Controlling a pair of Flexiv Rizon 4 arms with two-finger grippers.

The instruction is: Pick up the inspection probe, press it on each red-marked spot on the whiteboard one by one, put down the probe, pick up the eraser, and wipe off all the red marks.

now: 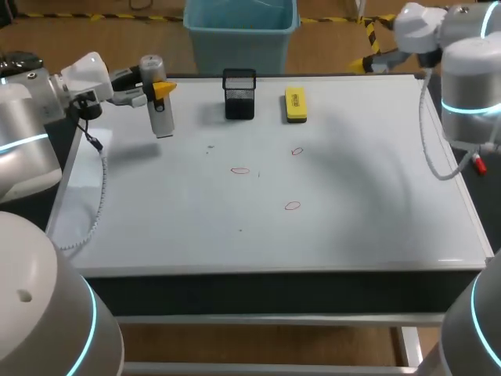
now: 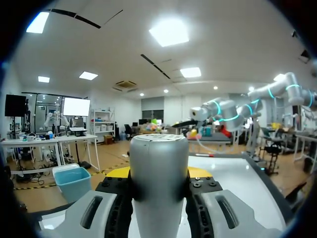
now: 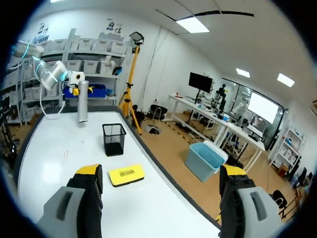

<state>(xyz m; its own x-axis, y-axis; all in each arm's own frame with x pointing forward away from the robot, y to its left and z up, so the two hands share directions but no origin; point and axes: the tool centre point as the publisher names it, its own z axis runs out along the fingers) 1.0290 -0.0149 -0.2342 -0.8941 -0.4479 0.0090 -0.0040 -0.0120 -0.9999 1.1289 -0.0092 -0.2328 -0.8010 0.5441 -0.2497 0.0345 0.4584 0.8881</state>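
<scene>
The left tool [image 1: 160,90] is closed on the grey cylindrical inspection probe [image 1: 160,117]. Its yellow-tipped fingers clamp the upper body from two sides and the probe hangs upright below them. The probe's lower end is well clear of the flat white whiteboard [image 1: 352,204] that covers the desk [image 1: 274,290]. The pick-up looks done, so the step in hand is carrying the probe to the first mark. Three small red oval marks lie well beyond the left tool's fingertips, toward the board's middle: one closest to it [image 1: 240,170], one further out [image 1: 297,151], and one further out again on the robot's side [image 1: 292,206]. None appears to have been pressed yet. The next move calls for travelling sideways with the probe kept vertical, stopping its tip over the closest oval, then lowering gently so it does not skid. A black mesh pen cup [image 1: 239,94] stands just past the probe, and the yellow block eraser [image 1: 295,104] lies beyond the cup, untouched. The right tool [image 3: 161,173] is wide open and empty, with the eraser lying ahead of it between its spread fingers.
</scene>
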